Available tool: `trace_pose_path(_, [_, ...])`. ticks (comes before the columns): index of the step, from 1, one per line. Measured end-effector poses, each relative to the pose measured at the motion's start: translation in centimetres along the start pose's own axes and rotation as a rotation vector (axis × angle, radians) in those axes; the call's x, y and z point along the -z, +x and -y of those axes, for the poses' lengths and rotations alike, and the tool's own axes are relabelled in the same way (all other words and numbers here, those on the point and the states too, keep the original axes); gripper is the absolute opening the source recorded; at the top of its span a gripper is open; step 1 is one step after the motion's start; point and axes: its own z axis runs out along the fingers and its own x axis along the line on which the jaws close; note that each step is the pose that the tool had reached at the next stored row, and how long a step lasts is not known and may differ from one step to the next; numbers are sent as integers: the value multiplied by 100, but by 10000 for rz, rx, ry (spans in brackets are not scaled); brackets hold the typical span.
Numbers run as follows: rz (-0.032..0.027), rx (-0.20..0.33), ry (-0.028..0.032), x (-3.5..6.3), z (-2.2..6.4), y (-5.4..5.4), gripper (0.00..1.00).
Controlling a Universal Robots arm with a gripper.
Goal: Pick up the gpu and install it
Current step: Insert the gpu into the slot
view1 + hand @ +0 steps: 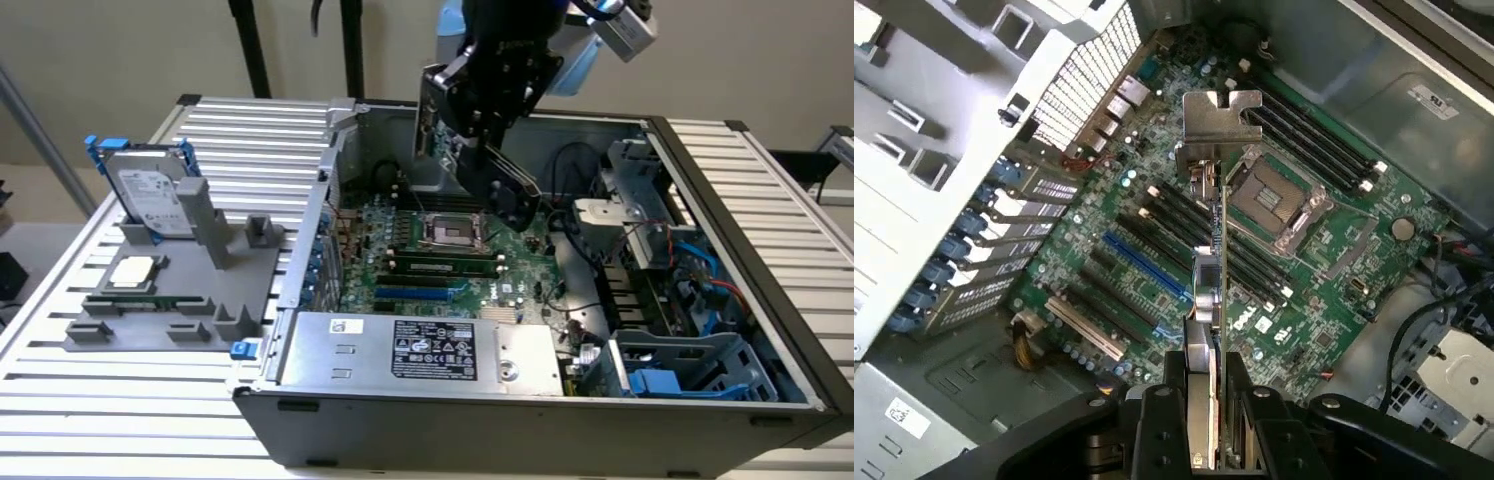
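Clamping the gpu (pixel 1216 260) edge-on in the gripper (pixel 1210 420) and holding it tilted over the motherboard (pixel 441 275), at one o'clock from the CPU socket (pixel 451 235) in the exterior view, edges clear of the chassis walls (pixel 390 140).

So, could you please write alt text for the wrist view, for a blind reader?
The hand holds the gpu edge-on above the motherboard of an open computer case, its silver bracket at the far end. The CPU socket and a blue slot lie beneath.
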Motion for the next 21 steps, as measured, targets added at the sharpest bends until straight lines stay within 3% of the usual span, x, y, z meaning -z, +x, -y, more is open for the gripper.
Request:
trace_pose_path(11, [31, 1763, 5, -52, 1, -1, 27])
trace_pose_path(16, [96, 2532, -50, -69, 1, -3, 27])
trace_pose_path(21, [213, 3322, -158, -83, 1, -4, 27])
